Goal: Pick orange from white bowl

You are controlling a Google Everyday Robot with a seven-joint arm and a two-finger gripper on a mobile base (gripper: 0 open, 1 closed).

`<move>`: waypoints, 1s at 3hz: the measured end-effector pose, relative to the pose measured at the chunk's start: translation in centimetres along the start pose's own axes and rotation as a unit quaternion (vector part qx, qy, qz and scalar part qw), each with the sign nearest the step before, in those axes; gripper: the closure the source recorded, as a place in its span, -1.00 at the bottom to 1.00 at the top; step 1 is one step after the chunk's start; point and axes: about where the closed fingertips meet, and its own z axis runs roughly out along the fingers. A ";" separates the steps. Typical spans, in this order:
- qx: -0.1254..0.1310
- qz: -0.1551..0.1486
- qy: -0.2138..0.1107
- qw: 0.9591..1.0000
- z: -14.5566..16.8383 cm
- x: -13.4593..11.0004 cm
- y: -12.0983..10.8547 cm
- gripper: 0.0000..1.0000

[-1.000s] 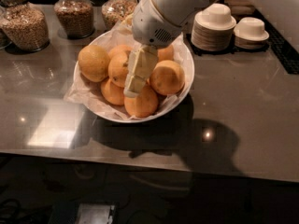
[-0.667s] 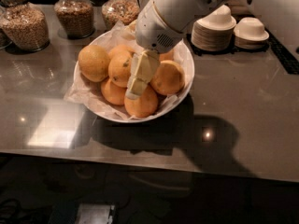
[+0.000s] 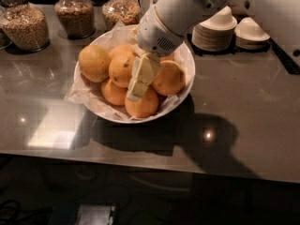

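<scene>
The white bowl (image 3: 185, 60), wide and lined with crinkled white paper, sits on the grey counter and holds several oranges. The orange (image 3: 122, 69) with a small dark streak lies in the middle of the pile. My gripper (image 3: 138, 82), cream-coloured, hangs from the white arm (image 3: 173, 18) and points down into the bowl. It sits just right of the marked orange, between it and the right-hand orange (image 3: 169, 78), and above the front orange (image 3: 143, 104). Part of the pile is hidden behind the arm.
Three glass jars of grain (image 3: 26, 25) stand along the back left. Stacks of plates with small white bowls (image 3: 219, 29) stand at the back right. The counter's front edge (image 3: 140, 158) runs across below the bowl.
The arm's upper part has swung a little to the right. The gripper stays in about the same place over the oranges, and the oranges have not moved.
</scene>
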 end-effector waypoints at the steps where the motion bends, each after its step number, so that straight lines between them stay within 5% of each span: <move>1: 0.000 0.048 0.014 0.999 0.7 2.2 -0.3 -1.00; 3: 0.001 0.072 0.020 0.997 0.4 2.7 -0.4 -1.00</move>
